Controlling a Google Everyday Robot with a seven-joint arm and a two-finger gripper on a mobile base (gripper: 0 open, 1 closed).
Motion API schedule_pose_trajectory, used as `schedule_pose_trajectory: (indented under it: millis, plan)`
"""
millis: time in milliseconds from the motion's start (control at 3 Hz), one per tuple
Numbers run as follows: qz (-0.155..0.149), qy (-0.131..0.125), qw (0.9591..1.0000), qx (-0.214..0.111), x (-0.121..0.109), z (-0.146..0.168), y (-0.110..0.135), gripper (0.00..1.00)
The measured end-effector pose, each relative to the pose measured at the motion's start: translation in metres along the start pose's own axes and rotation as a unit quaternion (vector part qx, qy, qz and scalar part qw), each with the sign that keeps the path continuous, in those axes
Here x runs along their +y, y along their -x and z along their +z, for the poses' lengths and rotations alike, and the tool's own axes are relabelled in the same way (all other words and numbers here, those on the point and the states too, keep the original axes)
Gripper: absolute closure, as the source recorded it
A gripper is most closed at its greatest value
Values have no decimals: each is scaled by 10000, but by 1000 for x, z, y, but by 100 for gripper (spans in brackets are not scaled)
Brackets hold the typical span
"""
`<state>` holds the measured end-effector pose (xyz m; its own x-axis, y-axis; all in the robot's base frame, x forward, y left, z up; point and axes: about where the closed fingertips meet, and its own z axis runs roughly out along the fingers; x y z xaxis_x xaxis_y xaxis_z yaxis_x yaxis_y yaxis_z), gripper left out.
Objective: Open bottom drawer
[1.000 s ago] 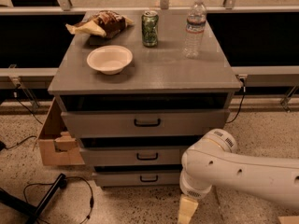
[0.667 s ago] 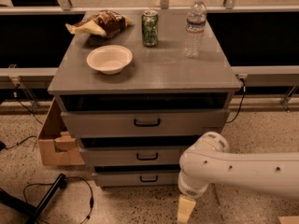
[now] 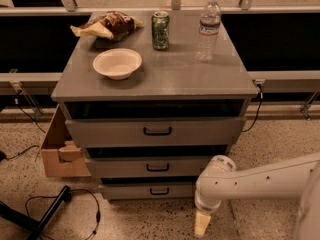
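Bottom drawer, camera view: lowest of three fronts on the grey cabinet, looks closed; black bar handle runs level. Gripper hangs low by the floor, to the right of and below the handle, apart from it; how wide it stands cannot be told. Judged: reach goes up and left

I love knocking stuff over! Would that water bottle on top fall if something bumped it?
Probably yes: the water bottle stands tall and narrow on the cabinet top, so it may tip. It looks like clear plastic, so likely light; being round, it might roll once down. The pincer hangs low near the floor, close to the bottom drawer.
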<state>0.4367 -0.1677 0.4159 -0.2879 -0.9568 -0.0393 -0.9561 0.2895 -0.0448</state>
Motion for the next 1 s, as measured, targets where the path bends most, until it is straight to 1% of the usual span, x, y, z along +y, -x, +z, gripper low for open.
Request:
schedule_pose_trajectory:
  millis: [333, 667, 1000]
  plan:
    - [322, -213, 9988, 289, -44, 90, -38, 0]
    - [342, -198, 9988, 287, -44, 93, -38, 0]
    - [244, -207, 9994, 143, -51, 112, -26, 0]
